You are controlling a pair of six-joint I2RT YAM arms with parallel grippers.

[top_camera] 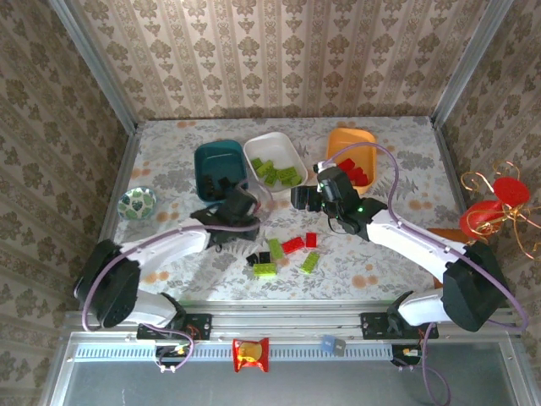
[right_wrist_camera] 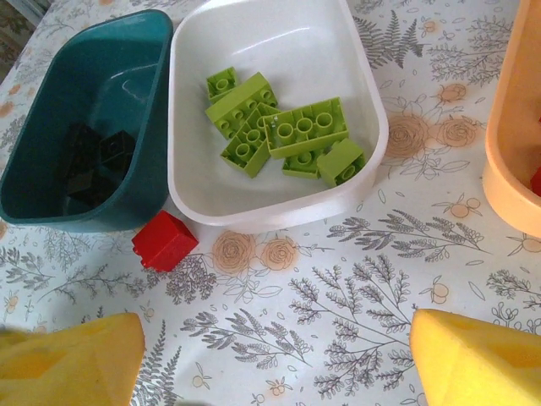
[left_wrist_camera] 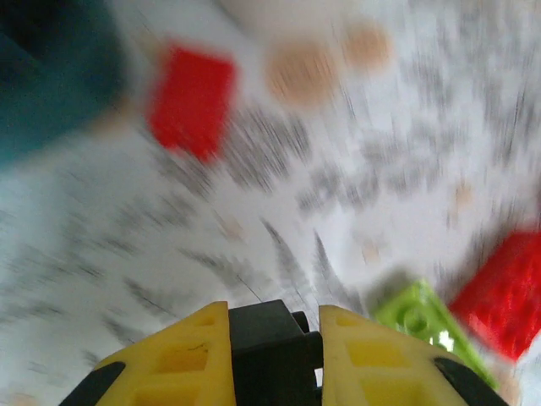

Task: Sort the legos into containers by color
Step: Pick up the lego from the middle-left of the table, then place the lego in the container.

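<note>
L gripper (left_wrist_camera: pixel 273 320) clamped on black brick (left_wrist_camera: pixel 266 359) — lift straight, carry to teal tub (top_camera: pixel 213 159), release low inside. R gripper (right_wrist_camera: pixel 275 355) wide open, empty — pls hold clear.

My tool (right_wrist_camera: pixel 276 340) hangs over the flowered worktop (right_wrist_camera: pixel 355 279), its yellow fingers (right_wrist_camera: pixel 72 359) spread wide with nothing between them. Ahead sit the teal tub (right_wrist_camera: pixel 46 207) with black bricks (right_wrist_camera: pixel 97 161) inside and, touching it, the white tub (right_wrist_camera: pixel 287 42) holding lime green bricks (right_wrist_camera: pixel 287 131). A red brick (right_wrist_camera: pixel 164 240) lies just before their meeting walls. The orange tub (right_wrist_camera: pixel 516 161) edges in at right.
</note>
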